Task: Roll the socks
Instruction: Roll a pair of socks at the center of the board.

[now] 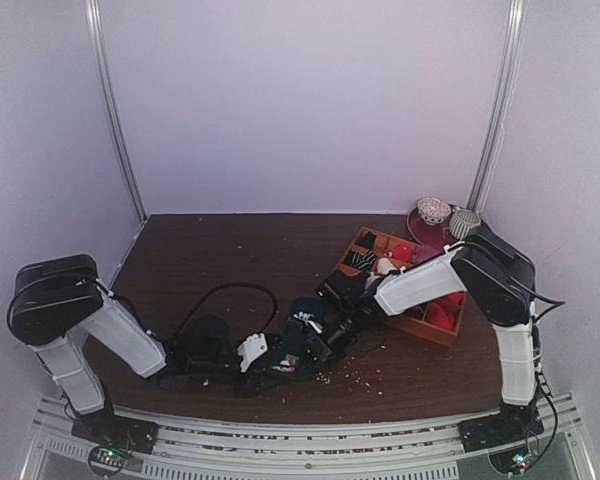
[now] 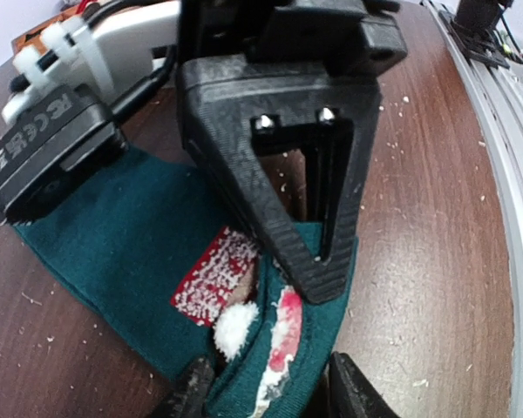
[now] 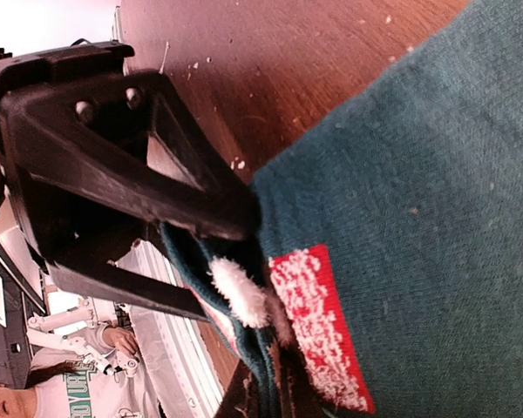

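Note:
The teal socks [image 1: 302, 322] lie bunched at the table's front centre between both grippers. In the left wrist view the socks [image 2: 131, 235] show a red patch, a white pompom and a red-white figure at the folded end. My left gripper [image 2: 275, 392] is open around that folded end, one finger on each side. My right gripper [image 1: 317, 340] meets it from the right; its black fingers [image 2: 305, 252] press on the same sock end. In the right wrist view the socks [image 3: 418, 174] fill the right side, and my right gripper [image 3: 270, 405] pinches the edge at the bottom. My left gripper [image 1: 270, 357] sits just left of the socks.
An orange tray [image 1: 442, 333] with rolled red and beige socks stands at the right. A dark red plate [image 1: 425, 228] with two patterned bowls sits behind it. A black cable [image 1: 242, 288] loops on the table left of centre. Crumbs lie scattered near the front rail [image 1: 310, 435].

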You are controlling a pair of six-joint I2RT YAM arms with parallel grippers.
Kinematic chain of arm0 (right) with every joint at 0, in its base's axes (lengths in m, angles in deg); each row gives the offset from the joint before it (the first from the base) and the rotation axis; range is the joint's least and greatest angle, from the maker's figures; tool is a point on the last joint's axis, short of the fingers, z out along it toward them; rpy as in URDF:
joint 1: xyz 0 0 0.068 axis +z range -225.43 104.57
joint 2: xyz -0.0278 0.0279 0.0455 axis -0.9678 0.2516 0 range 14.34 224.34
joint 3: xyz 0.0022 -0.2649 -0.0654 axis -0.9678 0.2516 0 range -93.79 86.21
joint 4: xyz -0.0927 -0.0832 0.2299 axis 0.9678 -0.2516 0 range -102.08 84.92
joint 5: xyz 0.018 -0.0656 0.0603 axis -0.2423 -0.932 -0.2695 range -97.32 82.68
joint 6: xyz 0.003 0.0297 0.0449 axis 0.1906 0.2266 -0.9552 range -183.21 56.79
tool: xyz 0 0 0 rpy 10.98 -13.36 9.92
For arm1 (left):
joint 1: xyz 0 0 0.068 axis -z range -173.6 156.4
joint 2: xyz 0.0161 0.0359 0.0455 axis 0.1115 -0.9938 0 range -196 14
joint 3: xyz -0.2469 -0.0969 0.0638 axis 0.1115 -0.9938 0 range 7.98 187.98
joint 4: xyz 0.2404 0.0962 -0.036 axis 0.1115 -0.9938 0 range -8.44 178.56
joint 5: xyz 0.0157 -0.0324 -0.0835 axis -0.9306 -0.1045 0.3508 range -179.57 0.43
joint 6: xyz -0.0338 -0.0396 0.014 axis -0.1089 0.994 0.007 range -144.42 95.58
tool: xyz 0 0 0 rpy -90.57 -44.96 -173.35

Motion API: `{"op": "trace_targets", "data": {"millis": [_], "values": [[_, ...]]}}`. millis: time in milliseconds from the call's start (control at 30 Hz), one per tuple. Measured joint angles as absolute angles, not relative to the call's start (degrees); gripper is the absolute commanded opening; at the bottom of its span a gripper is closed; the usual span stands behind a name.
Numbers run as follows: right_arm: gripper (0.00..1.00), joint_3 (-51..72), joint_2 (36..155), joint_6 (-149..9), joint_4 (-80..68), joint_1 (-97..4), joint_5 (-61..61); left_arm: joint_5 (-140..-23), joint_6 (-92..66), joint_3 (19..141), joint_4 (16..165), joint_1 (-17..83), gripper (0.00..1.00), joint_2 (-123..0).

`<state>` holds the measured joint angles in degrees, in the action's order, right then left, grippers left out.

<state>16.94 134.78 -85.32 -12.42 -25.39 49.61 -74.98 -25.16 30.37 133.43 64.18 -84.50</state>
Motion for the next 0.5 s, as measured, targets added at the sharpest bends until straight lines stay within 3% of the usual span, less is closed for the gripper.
{"op": "trace_targets", "data": {"millis": [67, 233, 500], "values": [[0.05, 16.92, 134.91, -85.21, -12.44, -25.39, 49.91, -74.70, -25.03, 30.70, 133.27, 64.18, 0.20, -84.94], [0.05, 16.79, 135.00, -84.27, -12.92, -25.45, 50.02, -72.97, -24.50, 32.25, 132.18, 64.18, 0.00, -86.03], [0.22, 16.17, 134.87, -82.37, -14.89, -25.65, 49.74, -71.77, -17.51, 34.66, 127.02, 64.14, 0.00, -85.38]]}}
